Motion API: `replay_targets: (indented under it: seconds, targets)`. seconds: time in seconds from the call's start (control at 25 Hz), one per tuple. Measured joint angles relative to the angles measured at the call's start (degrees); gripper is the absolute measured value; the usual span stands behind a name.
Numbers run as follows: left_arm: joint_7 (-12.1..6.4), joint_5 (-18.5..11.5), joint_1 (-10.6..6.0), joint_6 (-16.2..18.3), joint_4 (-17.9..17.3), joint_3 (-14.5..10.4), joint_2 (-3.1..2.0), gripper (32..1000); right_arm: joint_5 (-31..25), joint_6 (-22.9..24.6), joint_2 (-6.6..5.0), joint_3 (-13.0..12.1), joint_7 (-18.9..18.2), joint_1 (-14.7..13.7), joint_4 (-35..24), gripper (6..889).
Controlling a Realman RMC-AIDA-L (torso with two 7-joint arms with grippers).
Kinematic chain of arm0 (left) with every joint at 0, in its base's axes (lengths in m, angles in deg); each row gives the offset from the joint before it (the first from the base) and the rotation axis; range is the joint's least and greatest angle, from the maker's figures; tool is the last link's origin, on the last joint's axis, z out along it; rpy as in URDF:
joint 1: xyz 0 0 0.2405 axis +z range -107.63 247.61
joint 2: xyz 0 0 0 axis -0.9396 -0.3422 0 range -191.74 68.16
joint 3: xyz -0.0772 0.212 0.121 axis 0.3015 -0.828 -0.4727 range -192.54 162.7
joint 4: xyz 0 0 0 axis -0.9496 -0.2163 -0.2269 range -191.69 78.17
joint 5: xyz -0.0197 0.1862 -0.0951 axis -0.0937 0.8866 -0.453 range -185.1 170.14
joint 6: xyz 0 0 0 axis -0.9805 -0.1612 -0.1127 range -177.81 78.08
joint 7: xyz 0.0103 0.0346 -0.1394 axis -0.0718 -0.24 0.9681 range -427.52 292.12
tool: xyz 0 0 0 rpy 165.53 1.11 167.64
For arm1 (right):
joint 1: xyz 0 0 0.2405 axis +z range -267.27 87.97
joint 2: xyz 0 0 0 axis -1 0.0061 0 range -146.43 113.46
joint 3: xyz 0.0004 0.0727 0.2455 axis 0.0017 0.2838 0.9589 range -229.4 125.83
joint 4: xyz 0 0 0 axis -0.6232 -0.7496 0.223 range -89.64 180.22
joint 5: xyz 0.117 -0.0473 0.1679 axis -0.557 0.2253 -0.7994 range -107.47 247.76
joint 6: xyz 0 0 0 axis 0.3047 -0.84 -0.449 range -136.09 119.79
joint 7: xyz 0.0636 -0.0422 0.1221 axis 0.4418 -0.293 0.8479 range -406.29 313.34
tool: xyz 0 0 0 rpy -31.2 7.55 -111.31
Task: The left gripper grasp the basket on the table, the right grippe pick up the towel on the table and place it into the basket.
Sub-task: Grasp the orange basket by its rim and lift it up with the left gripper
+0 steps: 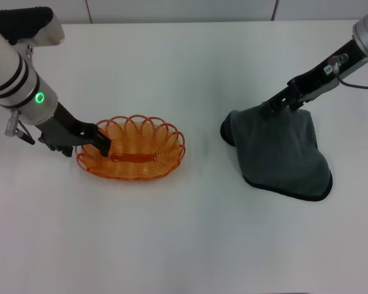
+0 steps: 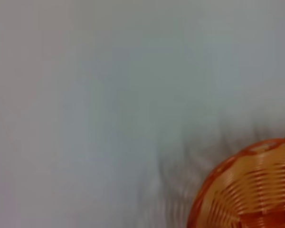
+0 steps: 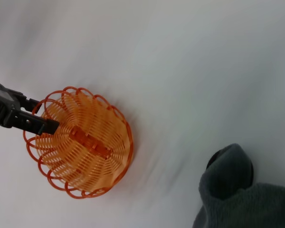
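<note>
Small oval orange wire basket [image 1: 131, 148] sits on white table [image 1: 184, 245]. Left gripper [image 1: 97, 141] is open at basket's left rim, one finger inside. Dark grey soft cloth towel [image 1: 281, 152] is well right of basket; right gripper [image 1: 276, 105] hovers open above its far top edge. Towel looks limp, light, prob. drapes; an edge pinch is best.

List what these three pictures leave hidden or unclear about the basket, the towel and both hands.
- Right hand, head view: its tips hover above the towel, so their height over it is unclear.
- Right wrist view: the towel is cut off by the picture's edge; that arm's own hand is not shown.
- Left wrist view: only part of the basket shows, blurred and cut off at the corner.
- Left hand, head view: one finger reaches inside the basket's rim; the other is outside, and part of the rim is hidden.
</note>
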Motion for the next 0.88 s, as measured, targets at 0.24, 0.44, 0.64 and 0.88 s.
replay_targets:
  seconds: [0.24,0.44,0.64,0.88]
  targets:
    - [-0.51,0.0,-0.12,1.3,0.7,0.3,0.39,844,0.0,0.0,0.0,0.1,-0.1,0.0,0.0,865]
    - [-0.52,0.0,-0.32,1.9,1.5,0.1,0.59,844,0.0,0.0,0.07,0.1,-0.1,0.1,-0.1,865]
    - [-0.53,0.0,-0.32,2.2,1.5,0.0,0.83,844,0.0,0.0,0.08,0.1,-0.1,0.1,-0.1,865]
    - [-0.53,0.0,-0.39,2.2,1.6,0.0,0.87,825,0.0,0.0,0.08,0.0,-0.1,0.2,-0.1,865]
